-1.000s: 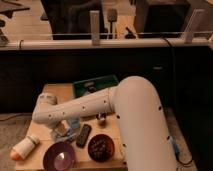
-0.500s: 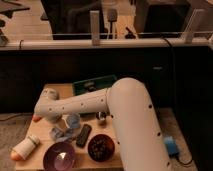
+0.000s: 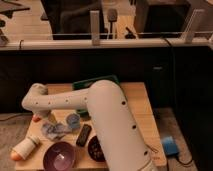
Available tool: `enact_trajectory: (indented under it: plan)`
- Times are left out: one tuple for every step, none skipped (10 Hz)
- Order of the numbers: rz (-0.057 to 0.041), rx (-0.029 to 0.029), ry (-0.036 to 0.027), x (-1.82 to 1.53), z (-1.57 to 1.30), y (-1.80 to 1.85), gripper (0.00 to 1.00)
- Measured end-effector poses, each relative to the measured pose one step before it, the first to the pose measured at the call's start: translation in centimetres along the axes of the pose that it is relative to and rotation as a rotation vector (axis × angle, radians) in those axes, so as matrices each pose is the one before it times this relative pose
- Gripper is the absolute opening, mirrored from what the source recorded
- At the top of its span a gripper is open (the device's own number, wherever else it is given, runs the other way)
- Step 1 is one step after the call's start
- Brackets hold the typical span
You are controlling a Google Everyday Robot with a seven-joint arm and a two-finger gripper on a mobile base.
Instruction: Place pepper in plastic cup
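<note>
Now the arm is reaching leftward over the table, with the gripper hanging low.
The white arm is stretching from the lower right across the wooden table and bending down at its far joint. The gripper is hovering just above the tabletop, fingers spread wide, gripping nothing. The pepper is lying just left of the gripper, under the arm's bend, untouched. The plastic cup is standing just right of it.
</note>
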Motion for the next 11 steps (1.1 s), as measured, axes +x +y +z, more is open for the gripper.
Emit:
enact_trajectory:
  plan:
    - [-0.01417,-0.01299,0.00873,0.221,0.054,-0.550,0.80]
    - [-0.01111,-0.02154,0.01645,0.252,-0.142,-0.464,0.80]
    - [-0.00946,-0.01685,0.01276,0.081,-0.356,-0.493,0.80]
    - [-0.00886,-0.01387,0.00837,0.066,-0.370,-0.436,0.80]
    - [-0.01020,-0.00661,0.00726,0.232,-0.362,-0.544,0.80]
    - [-0.00871,-0.00048,0.00274,0.081,-0.207,-0.432,0.80]
    - [-0.01312,0.00727,-0.00087,-0.102,-0.111,-0.634,0.80]
    - [-0.01038,0.01230,-0.00236,0.164,0.104,-0.450,0.80]
    - [-0.00110,0.00102,-0.00042,0.043,0.031,-0.024,0.80]
    - [-0.01325,0.00854,-0.00845,0.434,0.869,-0.427,0.80]
    - [-0.00426,-0.01130,-0.00652,0.194,1.140,0.105,0.80]
